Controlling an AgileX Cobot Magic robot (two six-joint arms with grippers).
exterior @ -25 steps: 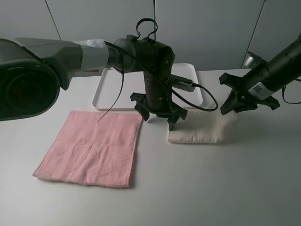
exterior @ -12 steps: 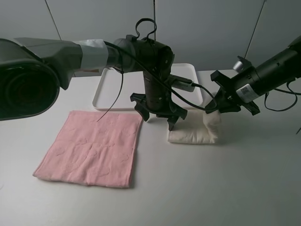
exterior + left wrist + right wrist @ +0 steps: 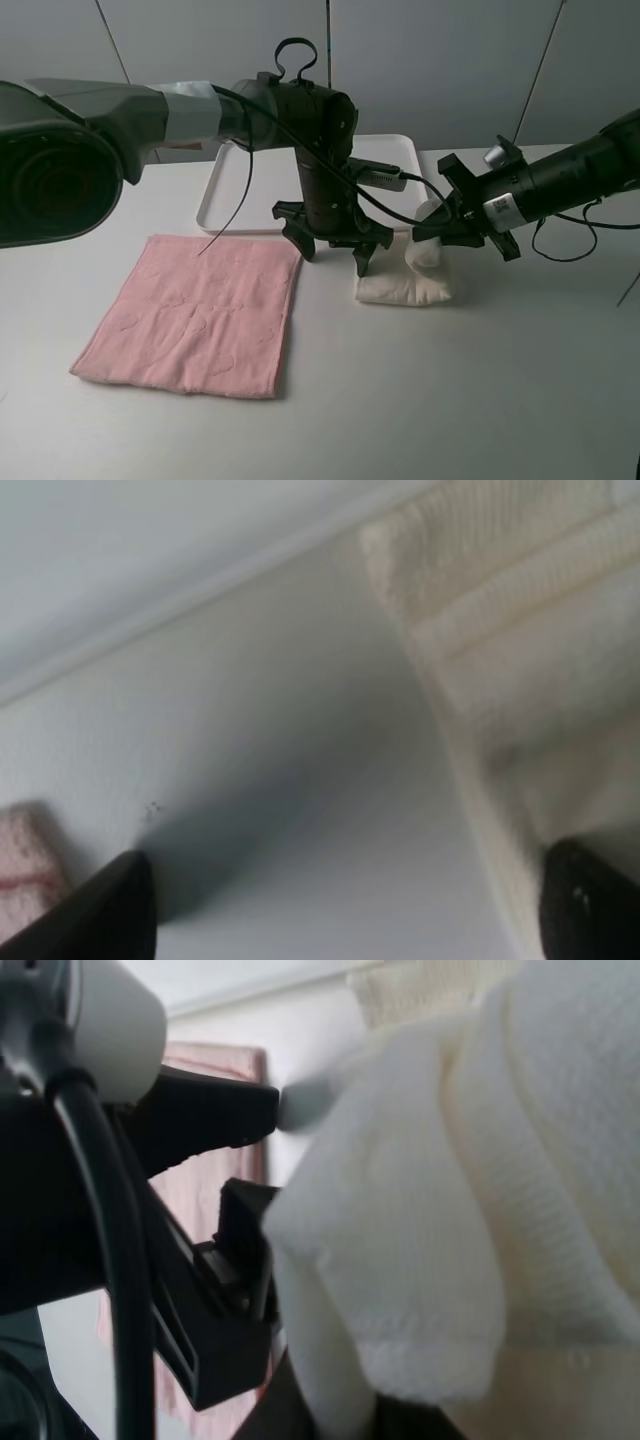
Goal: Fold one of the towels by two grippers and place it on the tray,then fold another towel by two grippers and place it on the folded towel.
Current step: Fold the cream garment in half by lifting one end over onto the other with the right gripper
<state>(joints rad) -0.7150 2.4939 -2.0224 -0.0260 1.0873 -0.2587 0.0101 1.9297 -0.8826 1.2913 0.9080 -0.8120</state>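
The cream-white towel [image 3: 400, 288] lies folded on the table in front of the tray [image 3: 225, 205]. Its right end is lifted and curled over to the left, with my right gripper [image 3: 440, 226] shut on it. In the right wrist view that bunched towel [image 3: 480, 1210] fills most of the frame. My left gripper [image 3: 333, 248] hangs open just above the towel's left end, one fingertip [image 3: 590, 910] over the towel [image 3: 500, 630] and the other [image 3: 110, 910] over bare table. The pink towel [image 3: 195, 315] lies flat at the front left.
The left arm's cable loops over the tray and the table between the two arms. The pink towel's corner [image 3: 25, 865] and the tray's rim [image 3: 150, 610] show in the left wrist view. The left gripper's black body [image 3: 200, 1120] stands close to the right wrist camera.
My right gripper has swung left with the cream-white towel's right end, drawing it over toward the left gripper. The left arm has barely moved.
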